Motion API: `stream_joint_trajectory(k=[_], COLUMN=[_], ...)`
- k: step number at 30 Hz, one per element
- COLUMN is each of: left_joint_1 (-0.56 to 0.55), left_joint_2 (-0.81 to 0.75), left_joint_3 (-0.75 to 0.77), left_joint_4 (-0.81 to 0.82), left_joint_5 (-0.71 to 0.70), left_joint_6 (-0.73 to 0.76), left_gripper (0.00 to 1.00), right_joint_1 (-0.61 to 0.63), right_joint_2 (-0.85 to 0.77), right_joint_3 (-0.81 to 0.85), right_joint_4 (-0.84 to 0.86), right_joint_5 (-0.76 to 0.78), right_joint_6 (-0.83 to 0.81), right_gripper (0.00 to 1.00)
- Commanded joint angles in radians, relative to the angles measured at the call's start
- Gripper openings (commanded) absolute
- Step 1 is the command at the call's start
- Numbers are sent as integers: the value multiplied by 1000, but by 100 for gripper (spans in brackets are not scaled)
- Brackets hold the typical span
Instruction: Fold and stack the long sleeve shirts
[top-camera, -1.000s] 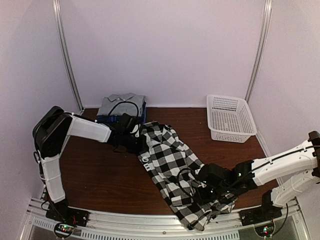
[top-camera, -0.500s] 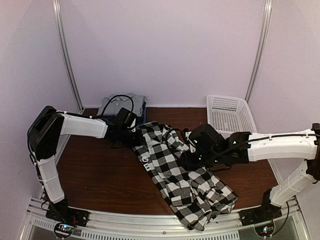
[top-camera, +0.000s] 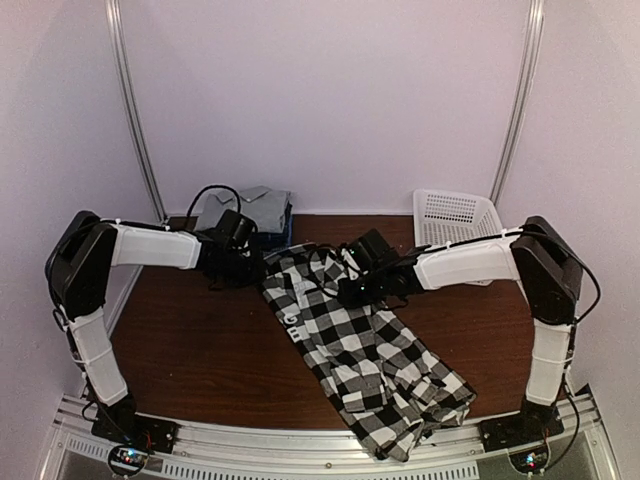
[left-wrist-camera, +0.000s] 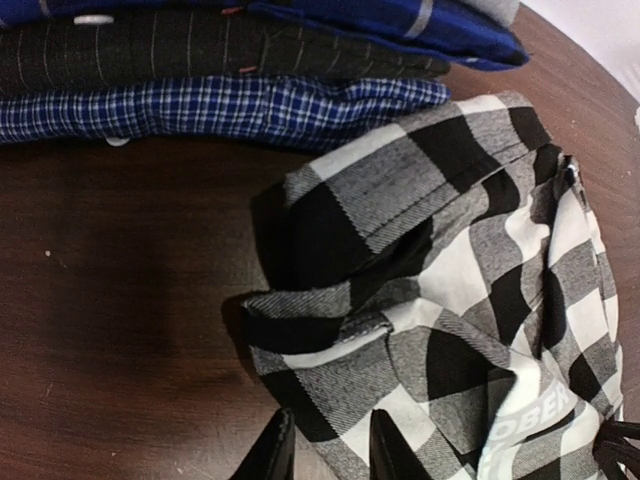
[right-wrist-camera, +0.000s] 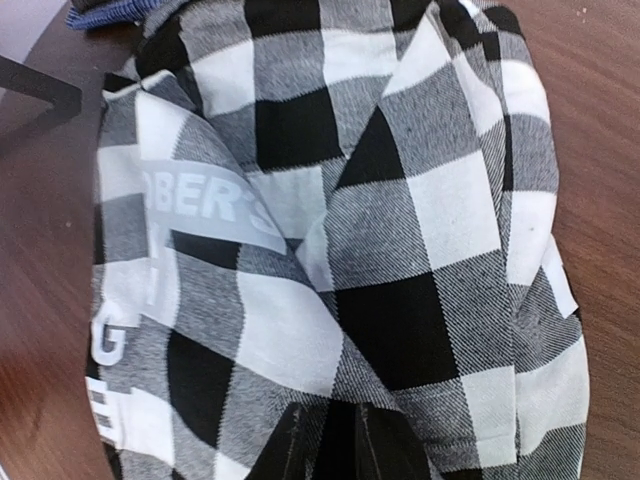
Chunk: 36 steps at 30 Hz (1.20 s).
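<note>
A large black-and-white check long sleeve shirt (top-camera: 350, 340) lies crumpled in a diagonal strip from the table's middle to its front edge. My left gripper (top-camera: 257, 272) sits low at the shirt's upper left corner. In the left wrist view its jaws (left-wrist-camera: 330, 455) stand apart over the cloth edge (left-wrist-camera: 450, 280). My right gripper (top-camera: 352, 290) rests on the shirt's upper part from the right. Its fingers (right-wrist-camera: 337, 448) are slightly apart, tips down on the check cloth (right-wrist-camera: 350, 200). Folded shirts (top-camera: 245, 212) are stacked at the back left, a grey one on top, with blue and dark ones (left-wrist-camera: 220, 60) below.
A white lattice basket (top-camera: 460, 225) stands at the back right, behind the right arm. Bare brown table (top-camera: 200, 340) shows left of the shirt. The shirt's lower end hangs near the front rail (top-camera: 300, 445).
The right arm swung from the shirt's front end up to its upper part. Both grippers went from shut to apart. The left gripper drew back a little to the left.
</note>
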Motion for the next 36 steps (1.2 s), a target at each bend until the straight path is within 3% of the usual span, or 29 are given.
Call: stream_joint_trajectory(k=[1, 14, 22, 30, 33, 36], left_joint_1=[6, -28, -78, -58, -36, -37], left_joint_2=[71, 282, 461, 709, 665, 572], left_joint_3=[21, 229, 565, 1108, 1113, 988], left_joint_4=[-8, -11, -56, -259, -280, -267], left_joint_5=[-17, 44, 105, 110, 124, 158], left_joint_6=[5, 49, 122, 220, 218, 223], left_gripper=[28, 28, 27, 27, 31, 32], right_joint_1=[-32, -91, -132, -150, -150, -142], right_joint_2=[42, -7, -132, -209, -239, -265], right_joint_3=[5, -131, -257, -214, -202, -218], right_joint_4=[63, 65, 93, 30, -21, -32], right_joint_5=[-35, 47, 79, 140, 160, 134], right_joint_6=[-22, 47, 119, 96, 65, 45], right_gripper=[19, 18, 19, 27, 31, 32])
